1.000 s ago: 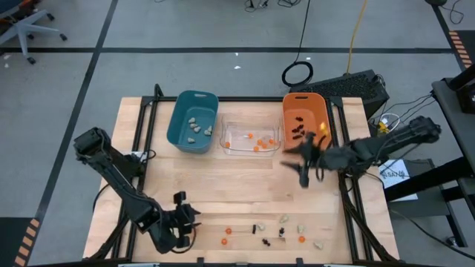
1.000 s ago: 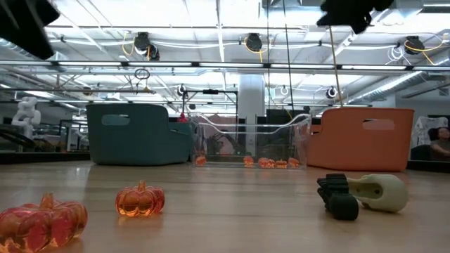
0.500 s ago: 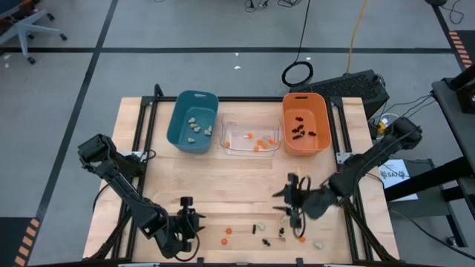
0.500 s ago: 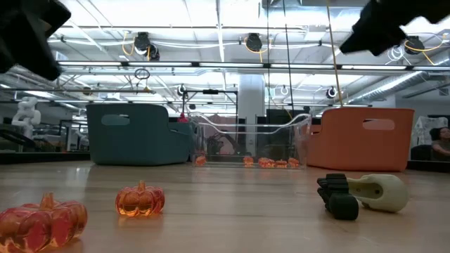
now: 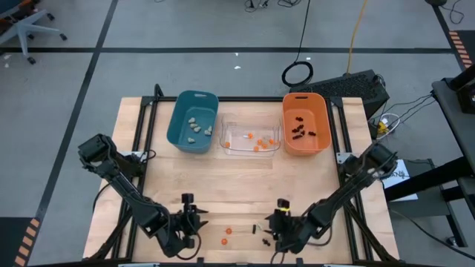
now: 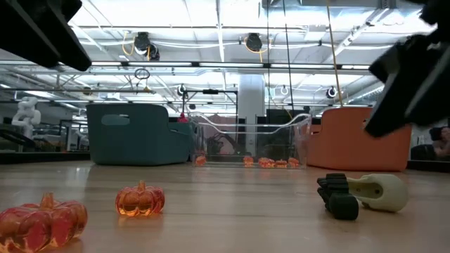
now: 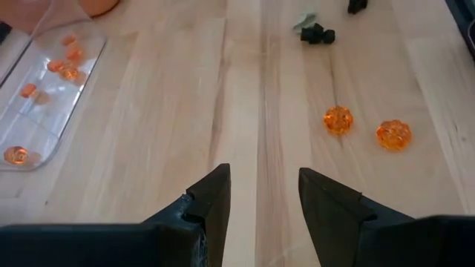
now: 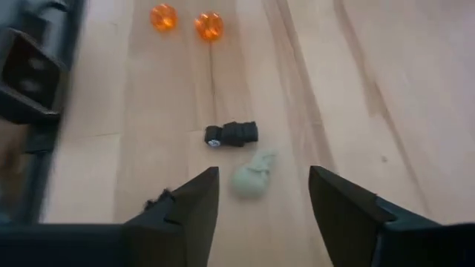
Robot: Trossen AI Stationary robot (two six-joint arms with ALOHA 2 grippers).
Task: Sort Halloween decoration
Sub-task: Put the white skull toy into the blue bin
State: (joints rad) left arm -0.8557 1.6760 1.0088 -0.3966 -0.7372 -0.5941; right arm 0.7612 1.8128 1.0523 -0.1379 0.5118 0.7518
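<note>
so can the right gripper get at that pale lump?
Probably yes: the right gripper stands open right over the pale lump, bare wood around it; only the black piece lies close beyond.

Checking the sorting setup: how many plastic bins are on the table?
3, side by side along the table's far edge: a teal plastic bin on the left, a clear plastic bin in the middle, an orange plastic bin on the right. None seems hidden.

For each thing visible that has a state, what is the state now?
Left end effector: open, empty, above bare wood.
Right end effector: open, empty, above the pale lump.
Teal bin: holds pale lumps.
Clear bin: holds orange trinkets.
Orange bin: holds black trinkets.
</note>
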